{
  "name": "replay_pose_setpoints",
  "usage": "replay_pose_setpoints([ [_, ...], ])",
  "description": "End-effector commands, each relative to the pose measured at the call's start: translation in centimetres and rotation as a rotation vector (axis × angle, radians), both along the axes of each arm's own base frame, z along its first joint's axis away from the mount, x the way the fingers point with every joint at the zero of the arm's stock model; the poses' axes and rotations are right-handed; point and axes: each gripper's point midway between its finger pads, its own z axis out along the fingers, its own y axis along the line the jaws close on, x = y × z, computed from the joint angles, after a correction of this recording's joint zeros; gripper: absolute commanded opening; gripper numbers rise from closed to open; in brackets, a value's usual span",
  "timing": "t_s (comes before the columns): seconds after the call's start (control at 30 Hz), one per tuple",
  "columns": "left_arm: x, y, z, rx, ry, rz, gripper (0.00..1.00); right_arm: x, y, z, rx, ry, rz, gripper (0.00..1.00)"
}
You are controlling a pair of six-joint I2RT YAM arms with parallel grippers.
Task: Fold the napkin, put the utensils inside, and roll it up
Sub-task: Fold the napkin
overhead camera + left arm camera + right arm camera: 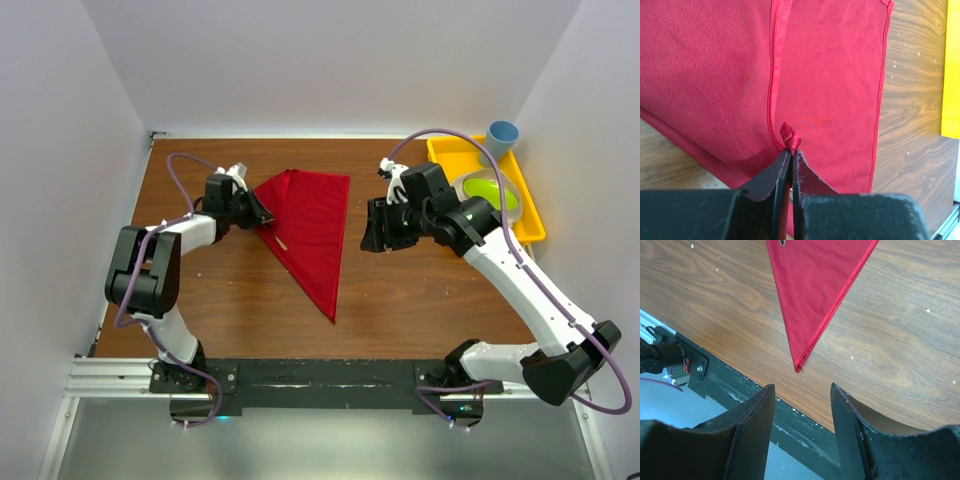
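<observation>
The napkin lies near the middle of the table, already folded into 1 long triangle whose point aims at the near edge. What looks like a thin utensil rests at its left slanted edge, seemingly staged for wrapping. The left gripper has its jaws nearly closed on a small pucker of red hem at the left corner, probably to lift or pin that layer. The right gripper hovers just right of the cloth, jaws about half spread and holding nothing, likely kept clear. A yellow tray sits at the far right.
</observation>
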Motion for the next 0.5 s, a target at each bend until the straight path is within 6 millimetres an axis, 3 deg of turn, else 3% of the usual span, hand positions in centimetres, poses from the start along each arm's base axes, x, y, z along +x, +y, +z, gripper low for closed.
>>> replay_pose_setpoints([
  [0.0,0.1,-0.4,0.2,0.001,-0.038,-0.037,0.17,0.2,0.4,0.8,0.029,-0.031,0.022,0.52],
  [0.13,0.1,-1.3,1.5,-0.043,-0.067,-0.081,0.4,0.1,0.6,-0.2,0.027,-0.007,0.034,0.53],
  [0.2,0.1,-1.8,4.0,-0.078,-0.098,-0.092,0.55,0.6,0.9,-1.0,0.017,0.014,0.032,0.53],
  [0.27,-0.1,-2.0,7.7,-0.11,-0.14,-0.098,0.8,1.3,1.5,-1.2,0.023,0.012,0.032,0.53],
  [0.3,0.0,-2.0,8.9,-0.129,-0.148,-0.086,0.81,2.1,2.1,-2.6,0.006,0.048,0.026,0.54],
  [0.37,0.0,-2.0,11.5,-0.161,-0.192,-0.077,0.82,3.6,3.3,-3.1,0.015,0.078,0.009,0.54],
  [0.4,0.1,-2.0,11.9,-0.176,-0.188,-0.07,0.82,4.6,4.2,-4.6,0.006,0.122,0.014,0.54],
  [0.47,0.7,-1.8,12.0,-0.18,-0.183,-0.058,0.75,6.6,6.6,-4.1,0.072,0.12,0.02,0.54],
])
